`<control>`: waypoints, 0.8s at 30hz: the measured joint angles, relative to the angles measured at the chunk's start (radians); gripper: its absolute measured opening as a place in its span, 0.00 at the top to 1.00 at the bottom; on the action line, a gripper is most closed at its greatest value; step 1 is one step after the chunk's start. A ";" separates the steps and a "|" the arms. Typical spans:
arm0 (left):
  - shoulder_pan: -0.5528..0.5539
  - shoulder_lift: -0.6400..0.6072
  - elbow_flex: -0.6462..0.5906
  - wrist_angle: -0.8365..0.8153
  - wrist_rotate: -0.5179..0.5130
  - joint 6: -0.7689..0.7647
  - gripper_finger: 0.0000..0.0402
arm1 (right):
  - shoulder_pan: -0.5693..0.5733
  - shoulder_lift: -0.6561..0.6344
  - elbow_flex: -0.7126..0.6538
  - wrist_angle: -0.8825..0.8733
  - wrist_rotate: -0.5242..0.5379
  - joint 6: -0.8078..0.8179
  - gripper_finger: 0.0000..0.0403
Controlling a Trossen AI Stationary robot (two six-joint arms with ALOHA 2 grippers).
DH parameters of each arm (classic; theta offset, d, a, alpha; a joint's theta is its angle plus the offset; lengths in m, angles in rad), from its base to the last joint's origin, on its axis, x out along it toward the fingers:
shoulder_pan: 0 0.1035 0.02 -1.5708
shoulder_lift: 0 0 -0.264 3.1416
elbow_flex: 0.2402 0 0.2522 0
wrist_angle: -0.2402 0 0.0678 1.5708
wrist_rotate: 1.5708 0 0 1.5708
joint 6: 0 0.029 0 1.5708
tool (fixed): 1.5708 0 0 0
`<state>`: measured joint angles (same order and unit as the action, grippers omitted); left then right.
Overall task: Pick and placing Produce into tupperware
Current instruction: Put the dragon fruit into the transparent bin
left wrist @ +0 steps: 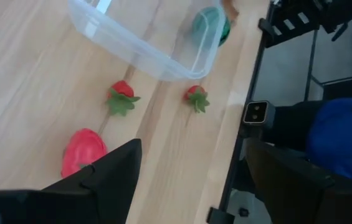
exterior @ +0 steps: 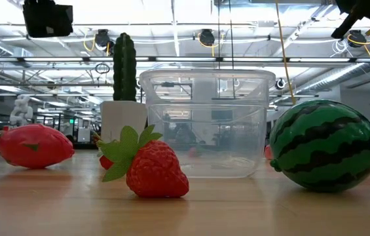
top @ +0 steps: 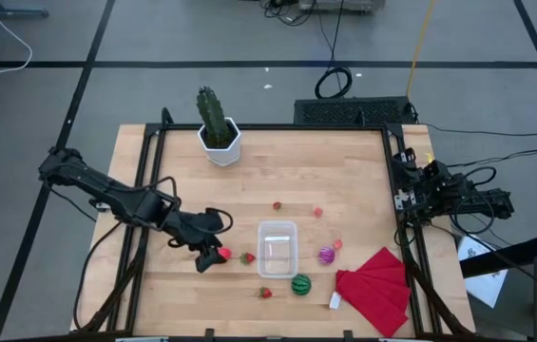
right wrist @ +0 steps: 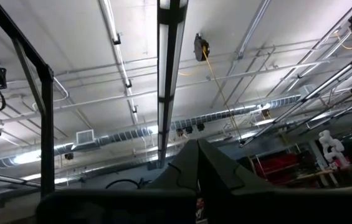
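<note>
Several toy fruits (top: 300, 284) dot the wooden table (top: 344, 180) around the clear tub (top: 277, 249); left gripper (top: 213, 256) hangs open, right gripper (top: 411, 199) closed, under a warehouse ceiling (right wrist: 101, 74).

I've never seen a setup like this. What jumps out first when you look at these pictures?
Probably the clear tupperware sitting empty mid-table, with tiny toy produce scattered around it: strawberries, a striped watermelon. The left tool hangs open over a red piece left of the container. A tall cactus stands at the far edge.

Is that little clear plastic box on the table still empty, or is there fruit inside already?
Empty. From above, the tupperware shows only bare wood through its bottom, and the strawberries, watermelon and other pieces lie outside it.
</note>
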<state>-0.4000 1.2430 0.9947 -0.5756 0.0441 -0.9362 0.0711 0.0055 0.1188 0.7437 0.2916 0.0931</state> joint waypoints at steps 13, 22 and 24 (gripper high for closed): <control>0.000 0.017 0.000 -0.283 0.018 -0.243 0.27 | 0.000 0.001 0.001 -0.031 0.000 0.007 1.00; -0.003 0.118 0.000 -0.181 0.036 -0.161 0.27 | 0.000 0.003 0.002 -0.057 0.002 0.000 1.00; -0.009 0.145 -0.001 -0.181 0.058 -0.109 0.27 | 0.000 0.004 0.002 -0.064 0.005 0.000 1.00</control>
<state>-0.4090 1.3885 0.9939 -0.7571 0.1023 -1.0450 0.0711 0.0098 0.1207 0.6795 0.2963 0.0927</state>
